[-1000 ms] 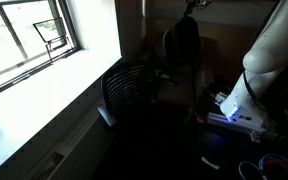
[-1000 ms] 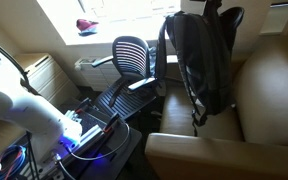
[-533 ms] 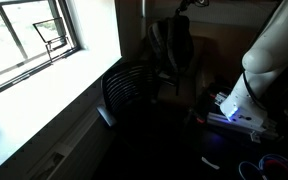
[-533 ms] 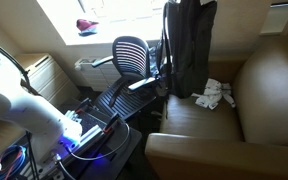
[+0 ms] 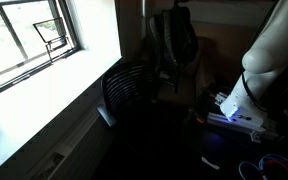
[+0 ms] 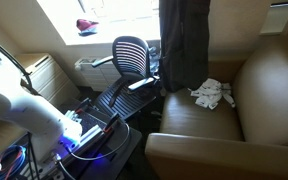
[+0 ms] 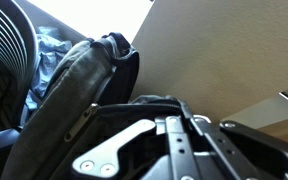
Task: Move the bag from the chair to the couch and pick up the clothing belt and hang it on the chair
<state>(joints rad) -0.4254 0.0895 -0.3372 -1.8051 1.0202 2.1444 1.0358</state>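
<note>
Sunlit window (image 6: 74,10) behind, we see the bag (image 6: 184,45) hanging at upper centre, beside the chair (image 6: 132,55), over the couch (image 6: 259,95) edge, end effector (image 7: 176,120) pinching it.

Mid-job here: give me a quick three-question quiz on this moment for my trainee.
1. True or false: the bag lies flat on the seat of the couch.
2. Which lies on the couch seat? A) a white crumpled cloth B) a laptop C) a green bottle
3. Fill in: in the wrist view, the bag hangs from the ____.

Key: 1 false, it hangs in the air beside the chair; 2 A; 3 gripper.
</note>
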